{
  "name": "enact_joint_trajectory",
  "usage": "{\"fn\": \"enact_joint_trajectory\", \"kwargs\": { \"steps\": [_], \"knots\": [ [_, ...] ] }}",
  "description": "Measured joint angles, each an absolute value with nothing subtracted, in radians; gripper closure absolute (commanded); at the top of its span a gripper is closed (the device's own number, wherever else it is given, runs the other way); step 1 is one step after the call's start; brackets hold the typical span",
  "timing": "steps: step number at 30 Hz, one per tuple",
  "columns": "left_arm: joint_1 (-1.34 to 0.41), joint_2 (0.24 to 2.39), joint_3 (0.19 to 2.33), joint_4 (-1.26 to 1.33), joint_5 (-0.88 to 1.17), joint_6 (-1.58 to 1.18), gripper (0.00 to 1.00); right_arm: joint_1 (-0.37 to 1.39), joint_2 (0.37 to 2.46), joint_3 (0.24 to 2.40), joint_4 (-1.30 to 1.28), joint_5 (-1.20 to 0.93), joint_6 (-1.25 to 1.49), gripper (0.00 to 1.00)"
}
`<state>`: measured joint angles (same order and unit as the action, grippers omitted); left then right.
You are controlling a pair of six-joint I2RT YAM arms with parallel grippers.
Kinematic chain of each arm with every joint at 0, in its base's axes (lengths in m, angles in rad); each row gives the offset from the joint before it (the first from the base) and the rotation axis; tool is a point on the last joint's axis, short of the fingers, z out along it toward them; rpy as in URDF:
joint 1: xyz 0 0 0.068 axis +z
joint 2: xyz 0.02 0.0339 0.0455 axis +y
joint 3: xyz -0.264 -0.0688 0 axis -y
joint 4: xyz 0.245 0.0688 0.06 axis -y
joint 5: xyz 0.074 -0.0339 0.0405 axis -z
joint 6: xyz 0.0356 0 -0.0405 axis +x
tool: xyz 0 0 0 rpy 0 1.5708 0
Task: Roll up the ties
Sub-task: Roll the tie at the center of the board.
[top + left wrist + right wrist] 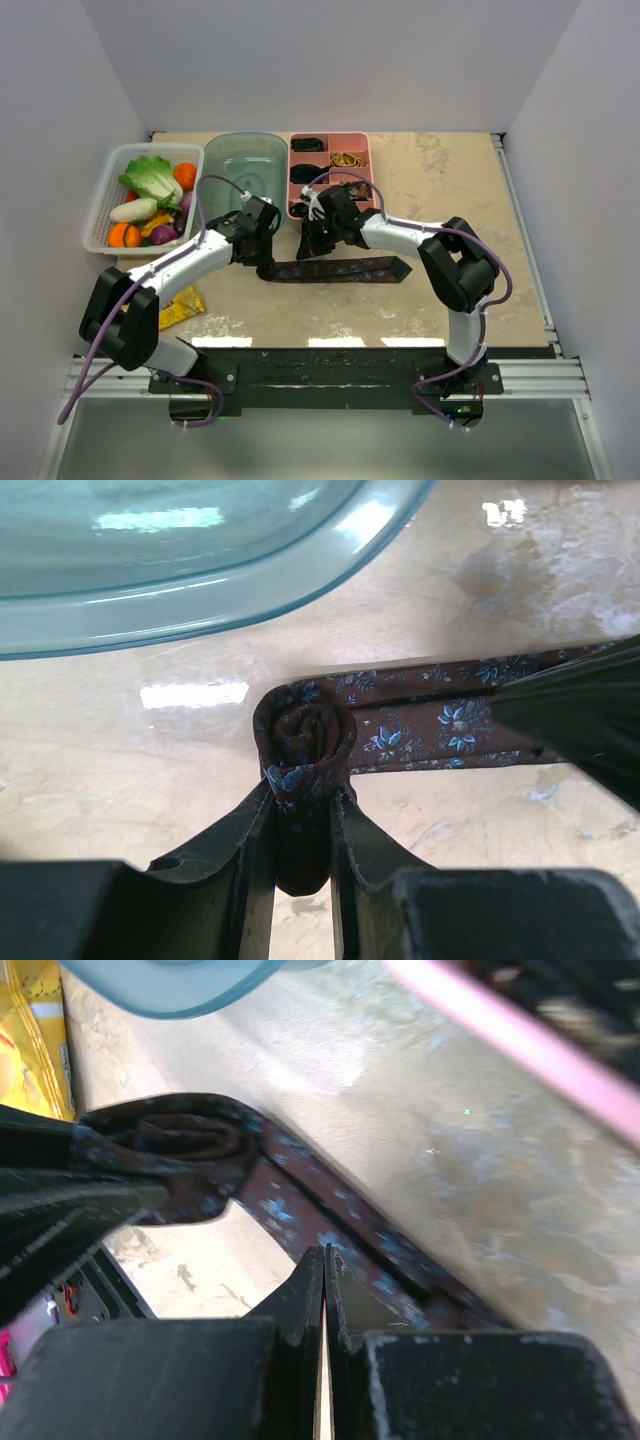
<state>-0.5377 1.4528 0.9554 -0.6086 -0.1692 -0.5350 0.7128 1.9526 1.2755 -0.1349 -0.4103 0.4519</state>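
Note:
A brown-maroon tie (345, 270) with small blue flowers lies flat across the middle of the table, its pointed end to the right. Its left end is wound into a small roll (305, 735). My left gripper (305, 802) is shut on that roll, a finger on each side of it. In the top view the left gripper (268, 250) sits at the tie's left end. My right gripper (325, 1253) is shut with nothing between its fingers, and its tips hover near the flat strip of the tie (285, 1210) just right of the roll (190, 1140).
A teal plastic tub (245, 165) stands right behind the roll. A pink tray (355, 145) with dark rolled items is behind the right gripper. A white basket (100, 205) of toy vegetables stands at far left, a yellow packet (180, 308) under the left arm.

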Motion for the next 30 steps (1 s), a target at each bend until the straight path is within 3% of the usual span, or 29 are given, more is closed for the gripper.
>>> {"fn": "enact_joint_trajectory", "kwargs": {
  "steps": [30],
  "knots": [
    [-0.625,1.593,1.081,-0.825,-0.397,-0.539,1.00,0.677,1.947,1.235,-0.138,-0.410,0.435,1.00]
  ]
}}
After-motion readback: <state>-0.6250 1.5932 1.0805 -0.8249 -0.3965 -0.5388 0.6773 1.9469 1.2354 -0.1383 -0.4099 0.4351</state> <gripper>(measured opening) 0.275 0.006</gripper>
